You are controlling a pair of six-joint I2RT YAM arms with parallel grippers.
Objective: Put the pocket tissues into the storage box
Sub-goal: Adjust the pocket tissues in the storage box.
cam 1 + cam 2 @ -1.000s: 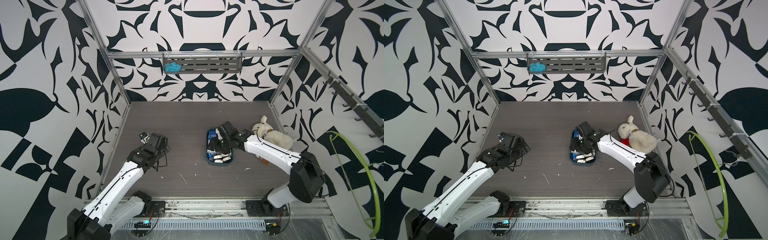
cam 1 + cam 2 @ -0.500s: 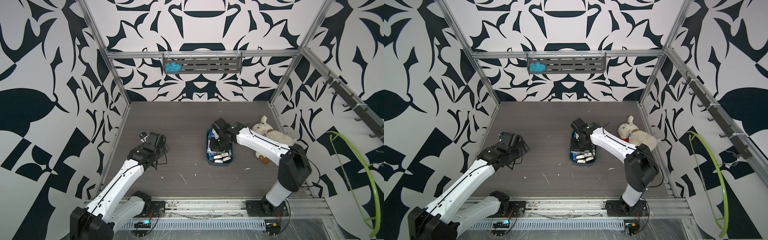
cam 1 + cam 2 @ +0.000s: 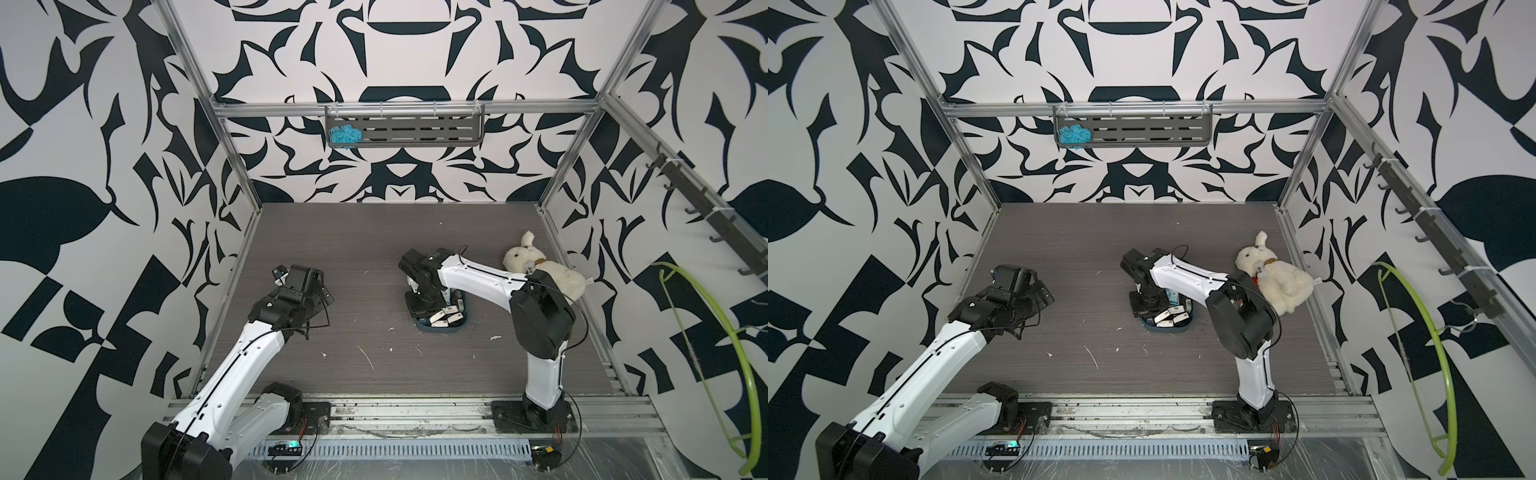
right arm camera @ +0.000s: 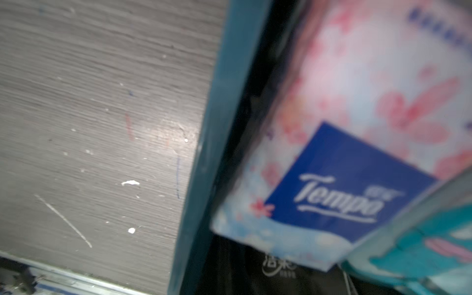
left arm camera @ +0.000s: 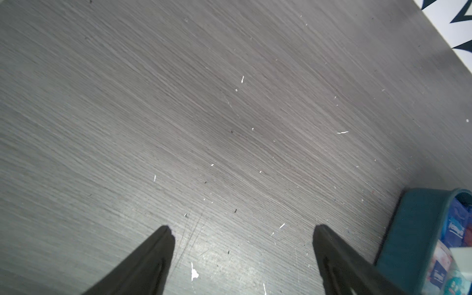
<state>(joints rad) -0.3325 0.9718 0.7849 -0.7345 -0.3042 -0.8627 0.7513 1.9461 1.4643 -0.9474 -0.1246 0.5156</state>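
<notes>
Top views show the tabletop as the largest surface, with no loose packet to be seen on it; on that evidence the task is judged to be near its end. The plush toy lies at 2 o'clock from the storage box, near it but apart. The storage box stands just off the tabletop centre, toward 4 o'clock. The left gripper is at 9 o'clock from the box, well apart, its jaws spread wide over bare tabletop and holding nothing. The right gripper sits low over the 9 o'clock side of the box. Its fingers are hidden in every view. It is fully closed, and whether it pinches anything cannot be told. The pocket tissues lie inside the box, with black packets lettered in white at its 6 o'clock end. In the right wrist view a pink-white packet lies just inside the box wall, overlapping a black packet. Procedure, as a judgement: raise the right gripper straight up until it clears the rim before any sideways travel, since low sideways motion would likely drag the light packets or shove the shallow box. Retreat toward 6 o'clock, away from the plush toy. The left gripper needs no move.
</notes>
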